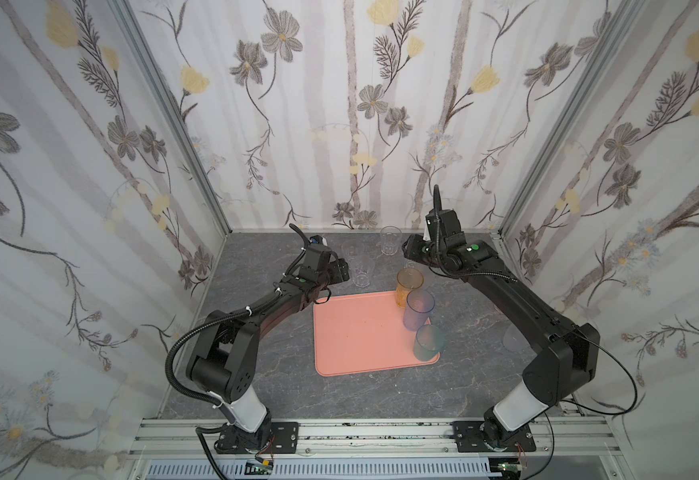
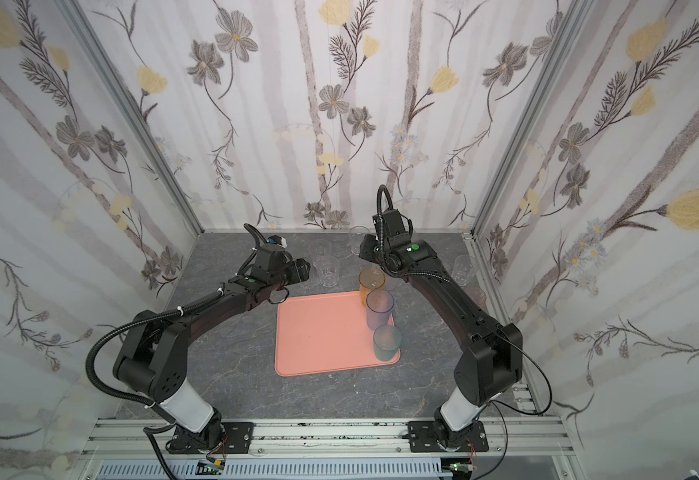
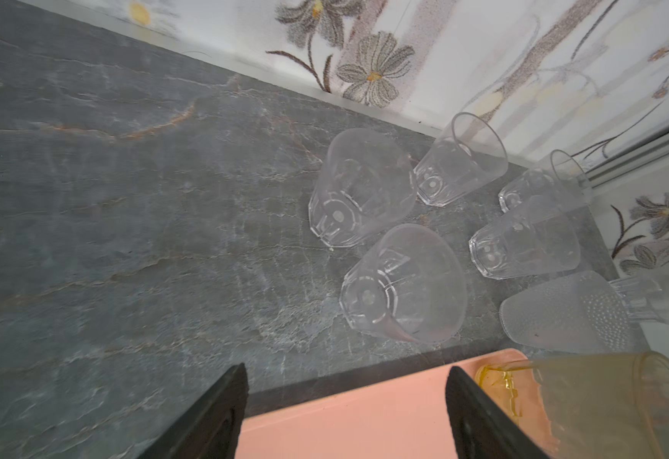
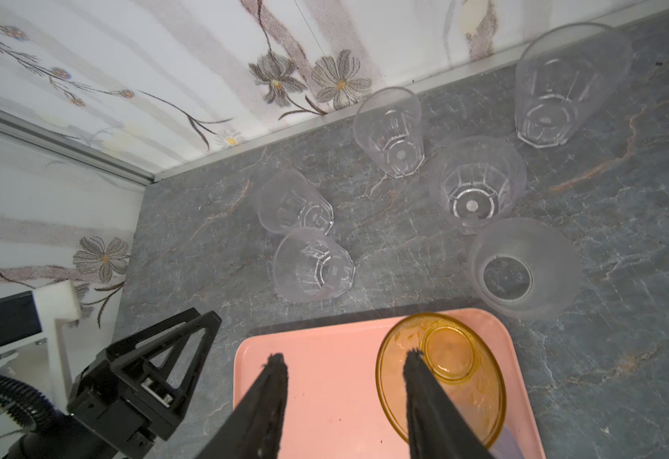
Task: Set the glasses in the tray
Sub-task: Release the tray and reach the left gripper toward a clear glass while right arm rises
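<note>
The glasses (image 1: 362, 272) are in two groups. Three colored ones stand on the pink tray (image 1: 352, 332), along its right side in both top views — the amber glass (image 1: 409, 286) highest in the frame, the blue-purple glass (image 1: 419, 309) below it, the teal glass (image 1: 429, 341) lowest. Most clear ones stand on the grey table (image 1: 256, 374), above the tray in the frame. My left claw (image 3: 345, 367) is wide open and holds nothing. My right claw (image 4: 345, 353) is open too, over the amber glass. I think fetching a clear one comes next. To do it well, I should drop straight over one glass, stay off its close neighbors, squeeze softly — and set it upright on the bare left part of the tray.
</note>
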